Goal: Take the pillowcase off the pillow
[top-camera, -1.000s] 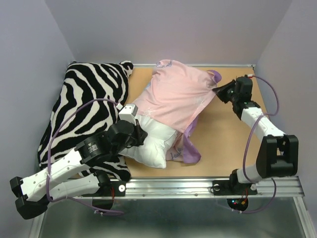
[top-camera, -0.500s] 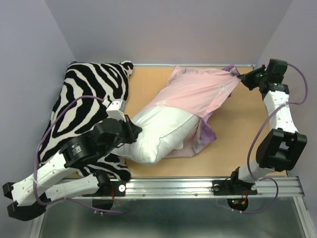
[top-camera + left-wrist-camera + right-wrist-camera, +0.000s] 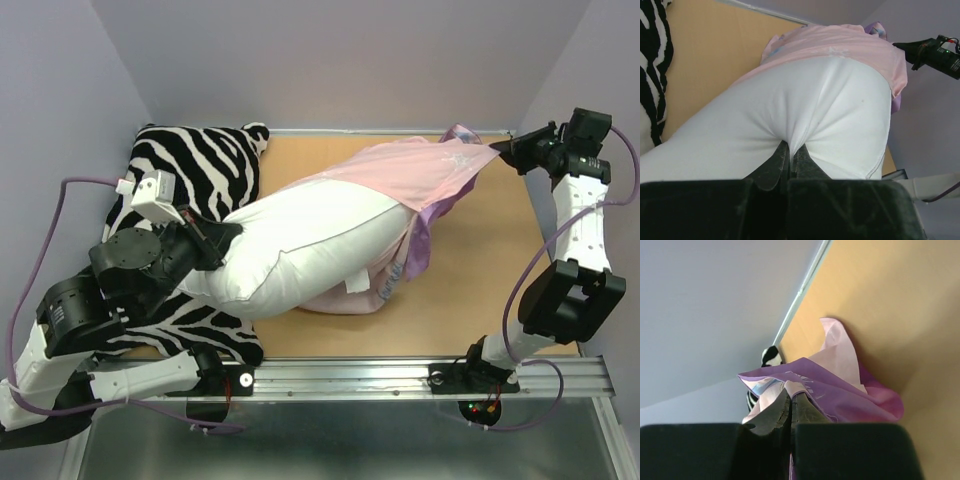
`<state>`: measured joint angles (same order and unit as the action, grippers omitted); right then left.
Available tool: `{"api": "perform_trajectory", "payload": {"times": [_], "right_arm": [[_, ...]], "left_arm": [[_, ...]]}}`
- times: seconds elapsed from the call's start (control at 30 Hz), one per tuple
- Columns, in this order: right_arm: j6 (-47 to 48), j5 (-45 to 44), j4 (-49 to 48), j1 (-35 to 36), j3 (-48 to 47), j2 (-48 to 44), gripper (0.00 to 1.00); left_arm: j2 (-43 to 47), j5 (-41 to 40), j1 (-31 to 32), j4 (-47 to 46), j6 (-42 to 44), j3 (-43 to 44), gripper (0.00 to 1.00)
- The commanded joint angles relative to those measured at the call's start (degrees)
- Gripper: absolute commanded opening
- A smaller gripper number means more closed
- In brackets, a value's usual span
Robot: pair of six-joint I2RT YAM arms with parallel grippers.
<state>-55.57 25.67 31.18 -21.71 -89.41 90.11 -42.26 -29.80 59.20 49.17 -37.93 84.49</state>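
Pillow (image 3: 300, 250) in the closed left gripper (image 3: 790, 150), pillowcase (image 3: 420, 170) in the closed right gripper (image 3: 791, 396)

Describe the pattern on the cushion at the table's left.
Black-and-white zebra stripes; the cushion shows best in the top view.

The plump white pillow (image 3: 300, 250) has its far right end hidden inside the thin pink-purple fabric pillowcase (image 3: 410, 170), and my left arm (image 3: 120, 285) covers the near part of the black-and-white zebra-striped pillow (image 3: 190, 160).
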Motion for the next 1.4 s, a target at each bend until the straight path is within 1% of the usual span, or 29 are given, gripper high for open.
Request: {"api": "perform_trajectory", "payload": {"times": [0.0, 0.03, 0.07, 0.1, 0.13, 0.2, 0.27, 0.33, 0.37, 0.43, 0.47, 0.5, 0.53, 0.57, 0.6, 0.7, 0.73, 0.8, 0.83, 0.87, 0.93, 0.97, 1.0, 1.13, 1.2, 1.27, 1.3, 1.33, 1.37], "right_arm": [[1.51, -14.97, -11.84, -6.67, -5.87, 2.27, 0.01], [2.04, -13.03, -11.93, -6.67, -5.17, 2.09, 0.00], [2.22, -13.01, -12.37, -6.59, -4.64, 1.92, 0.00], [3.44, -10.93, -12.81, -6.06, -4.38, 2.18, 0.01], [3.89, -9.95, -12.81, -5.80, -4.29, 2.27, 0.01], [4.59, -7.48, -12.90, -5.36, -3.76, 2.09, 0.00], [5.65, -6.43, -13.16, -4.57, 0.00, 0.43, 0.01], [8.01, -7.03, -13.34, -3.17, 3.52, -1.06, 0.00], [8.46, -8.34, -13.51, -1.68, 8.15, -2.99, 0.01], [9.07, -8.62, -14.82, -0.61, 13.53, -5.28, 0.01], [9.69, -8.79, -15.61, 0.70, 15.64, -6.16, 0.07], [10.74, -9.41, -15.62, 1.58, 18.62, -8.43, 0.14], [13.01, -12.72, -15.54, 4.20, 19.78, -9.76, 0.37], [13.99, -14.58, -15.53, 5.36, 20.67, -11.08, 0.49], [14.69, -16.16, -15.53, 6.15, 22.15, -13.44, 0.56], [16.98, -17.92, -13.87, 8.96, 19.73, -14.87, 0.63], [18.03, -18.37, -13.17, 10.45, 18.75, -15.22, 0.64], [18.57, -19.42, -11.84, 11.43, 17.60, -15.92, 0.66], [19.96, -19.60, -11.76, 12.21, 16.47, -16.19, 0.67], [20.76, -19.61, -11.84, 14.31, 15.76, -16.36, 0.68], [24.52, -19.78, -12.02, 17.39, 13.92, -15.58, 0.70], [25.85, -21.44, -10.45, 21.41, 10.78, -14.01, 0.70], [26.91, -25.19, -9.57, 23.10, 9.70, -13.56, 0.71], [27.53, -32.51, -8.50, 25.14, 9.60, -15.22, 0.72], [28.14, -31.92, -9.29, 25.76, 9.60, -15.84, 0.73], [30.16, -27.88, -10.69, 27.77, 8.82, -15.23, 0.74], [31.30, -26.39, -10.79, 29.00, 6.98, -14.27, 0.74], [33.31, -24.55, -10.79, 30.40, 6.01, -12.43, 0.74], [34.38, -24.88, -10.27, 33.98, 4.95, -11.37, 0.74]], "left_arm": [[5.96, -17.05, -1.10, 0.40, 4.88, 8.85, 0.00], [5.35, -14.43, -1.10, -1.60, 6.28, 6.94, 0.00], [5.35, -14.41, -1.10, -2.84, 6.29, 5.35, 0.00], [4.48, -11.27, -1.10, -4.41, 7.08, 1.42, 0.00], [3.60, -9.59, -1.10, -6.00, 7.61, 1.38, 0.00], [-0.18, -5.71, -1.10, -10.66, 8.66, -4.23, 0.00], [-3.16, -3.87, -1.10, -14.44, 9.02, -9.15, 0.00], [-6.07, 1.13, -1.19, -17.42, 8.32, -12.92, 0.00], [-6.60, 5.85, -1.10, -21.88, 7.36, -18.17, 0.00], [-6.61, 10.36, -1.10, -26.03, 5.43, -24.17, 0.00], [-6.52, 12.55, -1.10, -27.70, 3.15, -29.94, 0.00], [-6.34, 15.88, -0.32, -31.03, 2.08, -32.78, 0.00], [-6.34, 16.52, 0.82, -32.37, 0.86, -37.68, 0.00], [-6.34, 17.23, 3.09, -34.73, -1.59, -39.90, 0.00], [-6.69, 18.02, 4.51, -36.15, -2.49, -41.93, 0.00], [-9.23, 20.56, 8.89, -40.01, -5.04, -47.46, 0.00], [-9.77, 21.10, 9.79, -40.90, -5.13, -48.27, 0.01], [-10.56, 20.93, 11.55, -41.87, -5.57, -48.98, 0.10], [-10.39, 20.75, 12.68, -41.79, -5.40, -48.81, 0.16], [-9.86, 20.58, 13.04, -41.78, -5.31, -48.46, 0.28], [-7.85, 20.40, 13.22, -41.44, -5.13, -47.67, 0.41], [-6.36, 20.40, 13.22, -40.82, -4.87, -46.36, 0.42], [-5.73, 20.14, 13.22, -40.21, -4.61, -45.30, 0.43], [-3.89, 17.94, 13.40, -36.17, -3.82, -39.68, 0.46], [-3.18, 15.06, 13.49, -33.80, -3.90, -36.78, 0.47], [-2.74, 11.54, 13.40, -30.91, -4.25, -33.71, 0.49], [-3.17, 8.04, 13.49, -29.84, -4.34, -32.64, 0.49], [-3.70, 6.00, 13.40, -28.79, -4.60, -31.59, 0.52], [-4.32, 4.24, 13.40, -27.82, -4.95, -30.53, 0.53]]}}
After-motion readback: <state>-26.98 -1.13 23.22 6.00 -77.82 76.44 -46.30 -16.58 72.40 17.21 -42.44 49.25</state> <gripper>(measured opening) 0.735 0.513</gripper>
